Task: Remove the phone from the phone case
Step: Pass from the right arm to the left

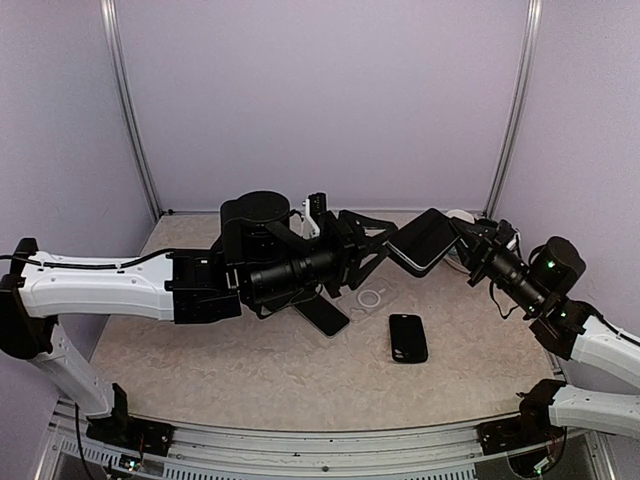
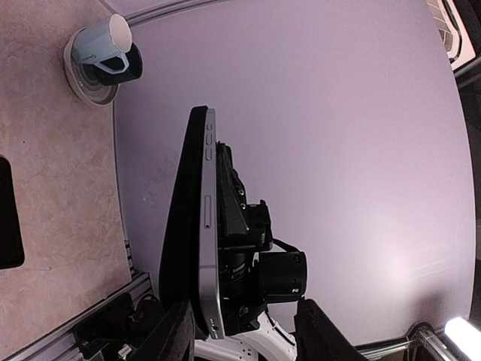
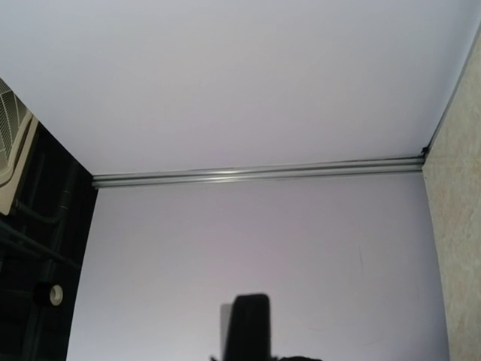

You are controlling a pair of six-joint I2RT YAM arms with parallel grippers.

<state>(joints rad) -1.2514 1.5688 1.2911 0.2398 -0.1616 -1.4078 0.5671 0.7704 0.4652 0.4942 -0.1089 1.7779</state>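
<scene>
The phone (image 1: 425, 240) is held in the air between the two arms. In the left wrist view I see it edge-on: a silver phone edge (image 2: 208, 248) with the black case (image 2: 184, 226) along its left side. My right gripper (image 1: 458, 240) is shut on the phone from behind (image 2: 234, 210). My left gripper (image 1: 375, 245) is open; its fingers (image 2: 174, 335) straddle the phone's lower end, the left one at the case, the right one well apart. In the right wrist view only a dark upright edge of the phone (image 3: 252, 327) shows.
A black phone-shaped slab (image 1: 408, 337) lies on the table below, and another dark flat piece (image 1: 322, 313) lies under the left arm. A white ring (image 1: 370, 297) lies between them. A white mug on a saucer (image 2: 101, 56) stands at the back right.
</scene>
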